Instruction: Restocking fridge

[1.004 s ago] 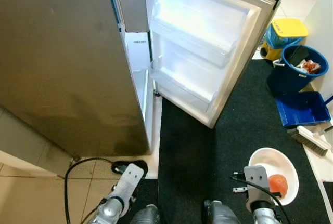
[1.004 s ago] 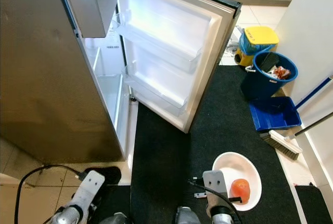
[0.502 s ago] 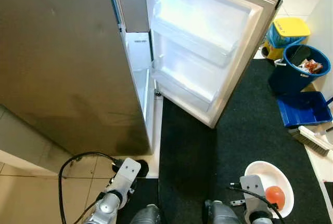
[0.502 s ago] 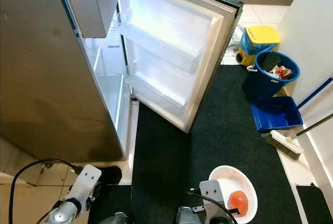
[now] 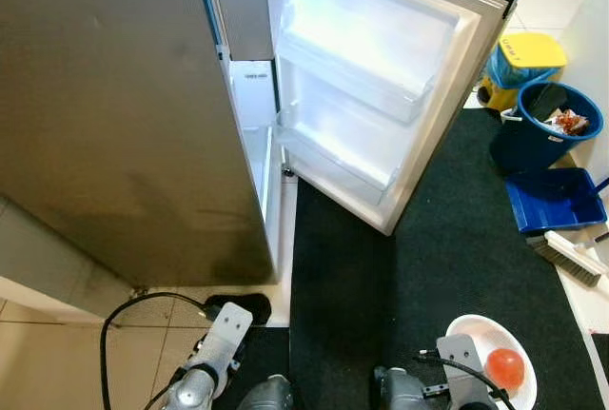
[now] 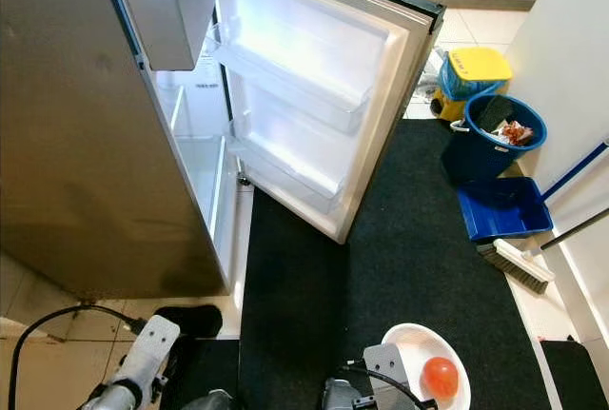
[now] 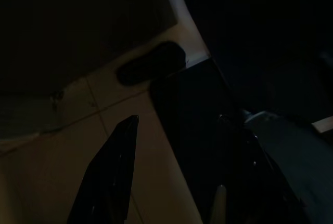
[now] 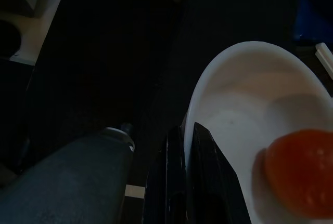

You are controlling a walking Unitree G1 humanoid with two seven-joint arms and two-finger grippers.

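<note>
A tiled floor (image 5: 57,358) is seen at the bottom, and a big black mat (image 5: 447,258) is laid over much of it. The open fridge (image 5: 124,115) is stood on the tiles. On the mat, a blue bucket (image 5: 542,134) and a blue dustpan (image 5: 557,199) are placed close together. A brush (image 5: 571,258) is laid just beside the dustpan. A yellow and blue bin (image 5: 519,63) is set behind the bucket.

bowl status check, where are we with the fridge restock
Right pincer shut on white bowl rim, orange fruit inside. Left pincer idle, low over floor. Fridge door open, shelves bare. Black mat ahead, nothing blocking.
</note>
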